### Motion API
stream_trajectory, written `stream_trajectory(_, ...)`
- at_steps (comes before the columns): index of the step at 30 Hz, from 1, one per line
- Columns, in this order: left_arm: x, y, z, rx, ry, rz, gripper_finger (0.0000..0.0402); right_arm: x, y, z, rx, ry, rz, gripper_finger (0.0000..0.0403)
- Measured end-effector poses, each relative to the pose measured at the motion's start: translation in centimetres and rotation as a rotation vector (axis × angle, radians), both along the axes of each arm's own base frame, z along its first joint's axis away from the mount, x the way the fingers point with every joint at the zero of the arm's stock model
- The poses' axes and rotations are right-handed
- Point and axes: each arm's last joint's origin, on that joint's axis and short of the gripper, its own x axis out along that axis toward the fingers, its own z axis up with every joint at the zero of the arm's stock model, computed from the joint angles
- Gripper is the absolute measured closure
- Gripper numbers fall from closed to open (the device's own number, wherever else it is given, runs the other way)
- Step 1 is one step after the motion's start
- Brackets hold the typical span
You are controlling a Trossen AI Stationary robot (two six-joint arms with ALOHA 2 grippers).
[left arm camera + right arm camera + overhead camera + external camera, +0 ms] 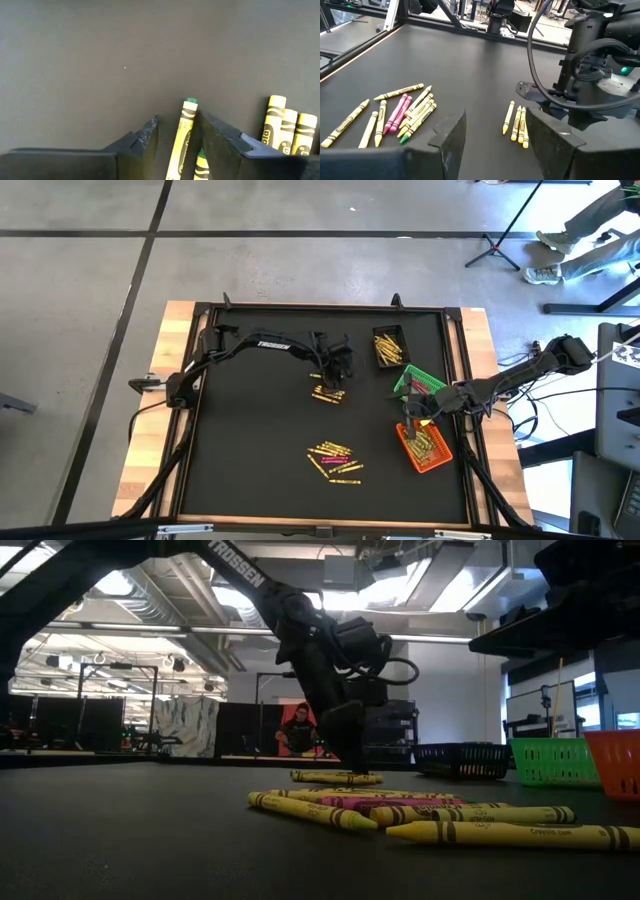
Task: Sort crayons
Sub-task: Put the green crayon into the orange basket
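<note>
Crayons lay in two loose groups on the black table [250, 420]: a small cluster [328, 394] mid-table and a larger pile [335, 462] nearer the front edge. We saw the left gripper [175, 132] lowered over the small cluster, its fingers spread apart with one yellow crayon [183, 137] standing between them, not yet pinched. Just beside it lay three more yellow crayons [287, 131]. The right gripper [412, 418] hovered over the orange bin [426, 450] at the right, fingers parted and empty. A green bin [415, 383] and a black bin [389, 346] stood farther back.
</note>
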Motion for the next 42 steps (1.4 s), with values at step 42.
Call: stream_trajectory(42,-5.5,-7.3,8.1,0.258,-0.633,-0.104,0.0399,-0.2,-0.8,-0.5,0.052,0.019,-0.273,0.0095)
